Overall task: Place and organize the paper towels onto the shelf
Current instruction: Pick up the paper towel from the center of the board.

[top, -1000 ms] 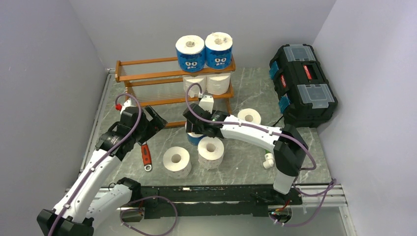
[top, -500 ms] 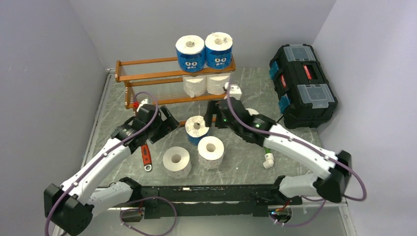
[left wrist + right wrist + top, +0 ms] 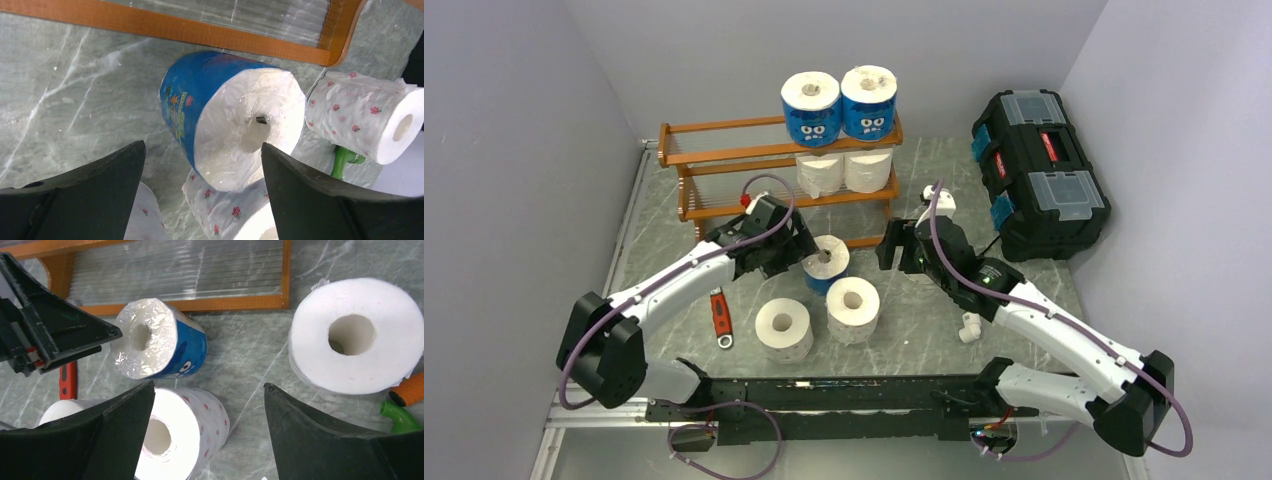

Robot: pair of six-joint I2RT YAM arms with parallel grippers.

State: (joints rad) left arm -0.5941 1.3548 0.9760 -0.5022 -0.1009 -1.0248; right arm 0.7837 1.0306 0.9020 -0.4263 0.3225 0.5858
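Grey marble tabletop (image 3: 904, 330) between pale walls carries everything. By its far edge, toward the far left corner, stands the shelf (image 3: 724, 130); a toolbox (image 3: 1039, 170) fills the far right corner.

Four rolls are already shelved. The blue pair (image 3: 811, 108) is on the right end of the top tier, and the white pair (image 3: 844, 172) sits under them on the middle tier. No roll shows on the bottom tier.

Four more lie loose mid-tabletop: a blue roll (image 3: 826, 262) just before the shelf, two white rolls (image 3: 853, 308) nearer the near edge, and a fourth roll (image 3: 355, 335) to their right.

The left pincer (image 3: 202, 149) is spread wide and empty, with the blue roll just ahead of it. The right pincer (image 3: 209, 386) is likewise wide and empty, hanging to the right of that roll.

By my count the job is about half done, and the blue roll looks next.
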